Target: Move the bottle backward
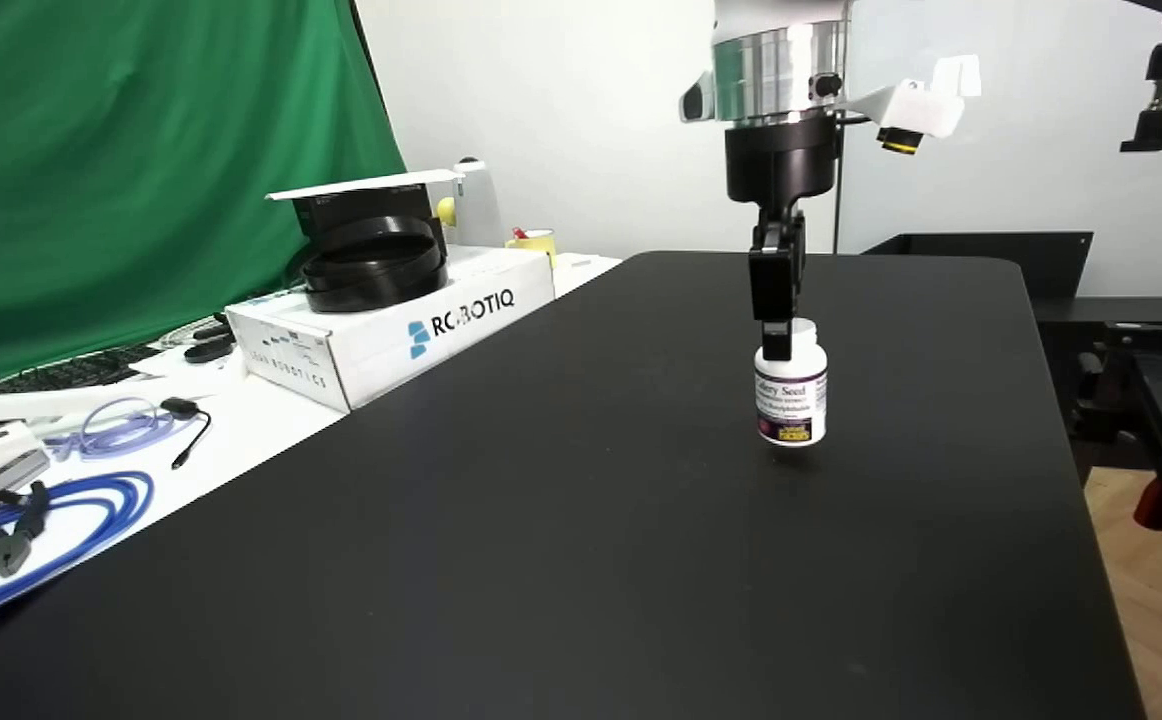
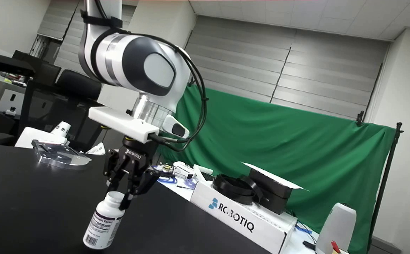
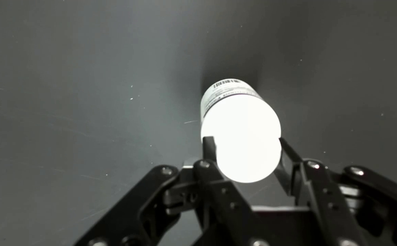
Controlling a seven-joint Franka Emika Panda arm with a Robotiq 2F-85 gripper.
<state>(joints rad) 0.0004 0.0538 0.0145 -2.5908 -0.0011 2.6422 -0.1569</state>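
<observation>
The small white bottle (image 1: 791, 408) with a white neck and a dark-banded label is upright over the black table (image 1: 541, 560). It also shows in an exterior view (image 2: 103, 224) and in the wrist view (image 3: 241, 116), where its top is overexposed. My gripper (image 3: 246, 141) points down with one finger on each side of the neck, both touching it. In both exterior views the gripper (image 1: 779, 340) sits at the bottle's top; it also shows here (image 2: 118, 195). A dark patch under the base suggests the bottle is slightly off the table, but the gap is small.
A long white Robotiq box (image 1: 391, 330) with black rings on it (image 1: 376, 265) stands on a white side table. Blue cables (image 1: 91, 500) lie there too. A clear plastic plate (image 2: 60, 155) lies on the black table. The table's edge (image 1: 1071, 480) is well away from the bottle.
</observation>
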